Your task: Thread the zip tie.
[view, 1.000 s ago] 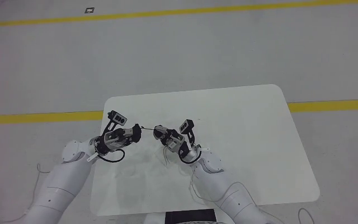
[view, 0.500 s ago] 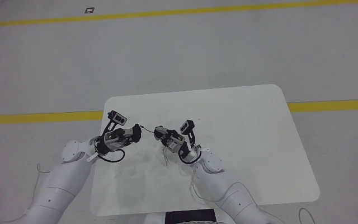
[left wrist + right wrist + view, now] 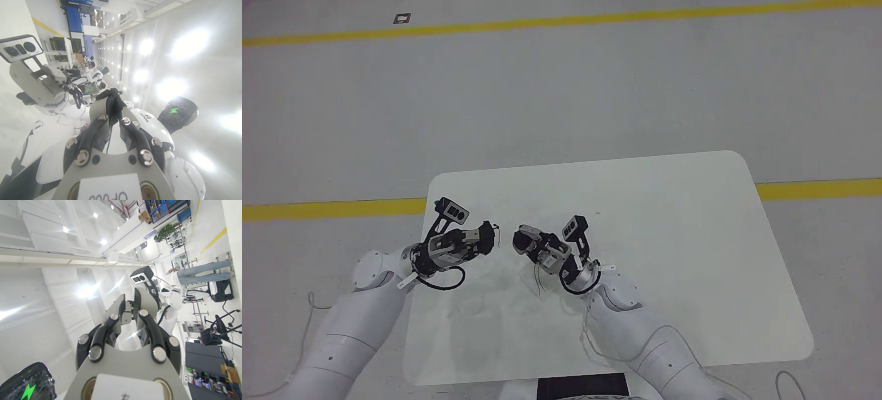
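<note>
Since the earlier frames, my right fingers (image 3: 519,240) had opened slightly. The thin strap line that had bridged the space between the two sets was no longer distinct from above. Both sets hung tip to tip over the bench (image 3: 692,200), near each other but apart.

Left fingers: fully closed on the zip tie (image 3: 109,136). The black strap ran back from the tips, between the two fingers, toward the wrist. A dark lump sat at the tips, and I could not tell whether it was the tie's head.

Right fingers: parted by a narrow gap, ribbed pads facing each other, nothing visible between them. The left fingers lay straight beyond that gap.

Task status, as a judgement: the tie was secured on one side and the two sets were roughly aligned. No closed loop was visible, and no end was seen passing through a head, so I took threading as not yet done. Remaining: take up the free end, bring it to the head, insert it and pull it through.
</note>
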Available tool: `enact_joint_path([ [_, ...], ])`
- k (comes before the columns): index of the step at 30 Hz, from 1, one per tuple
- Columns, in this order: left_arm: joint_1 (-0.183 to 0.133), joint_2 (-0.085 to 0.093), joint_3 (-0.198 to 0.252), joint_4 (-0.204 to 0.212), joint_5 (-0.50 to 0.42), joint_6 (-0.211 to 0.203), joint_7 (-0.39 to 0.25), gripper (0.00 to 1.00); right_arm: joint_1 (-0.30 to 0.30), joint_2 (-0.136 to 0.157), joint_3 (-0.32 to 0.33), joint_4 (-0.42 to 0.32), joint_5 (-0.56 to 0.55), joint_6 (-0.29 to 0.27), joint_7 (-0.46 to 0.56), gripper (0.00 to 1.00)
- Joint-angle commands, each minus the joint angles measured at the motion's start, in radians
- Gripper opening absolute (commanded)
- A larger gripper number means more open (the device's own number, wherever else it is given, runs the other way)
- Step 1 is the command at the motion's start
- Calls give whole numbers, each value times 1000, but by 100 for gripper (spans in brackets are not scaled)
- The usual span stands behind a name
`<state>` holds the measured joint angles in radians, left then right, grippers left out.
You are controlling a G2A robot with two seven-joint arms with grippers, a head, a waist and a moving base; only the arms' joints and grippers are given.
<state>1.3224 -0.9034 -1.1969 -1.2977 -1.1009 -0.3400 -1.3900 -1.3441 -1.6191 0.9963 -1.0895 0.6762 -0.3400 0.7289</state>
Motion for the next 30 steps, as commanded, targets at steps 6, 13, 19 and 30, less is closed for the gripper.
enact_joint_path([
  [6, 0, 0, 0, 0, 0, 0, 0, 0, -1, 1, -6, -12, 11, 0, 38, 35],
  [13, 0, 0, 0, 0, 0, 0, 0, 0, -4, -2, -31, -14, 62, 23, 77, 30],
  [19, 0, 0, 0, 0, 0, 0, 0, 0, 12, -9, -56, 16, 102, 49, 83, 31],
  [30, 0, 0, 0, 0, 0, 0, 0, 0, 39, -22, -93, 47, 135, 55, 71, 30],
])
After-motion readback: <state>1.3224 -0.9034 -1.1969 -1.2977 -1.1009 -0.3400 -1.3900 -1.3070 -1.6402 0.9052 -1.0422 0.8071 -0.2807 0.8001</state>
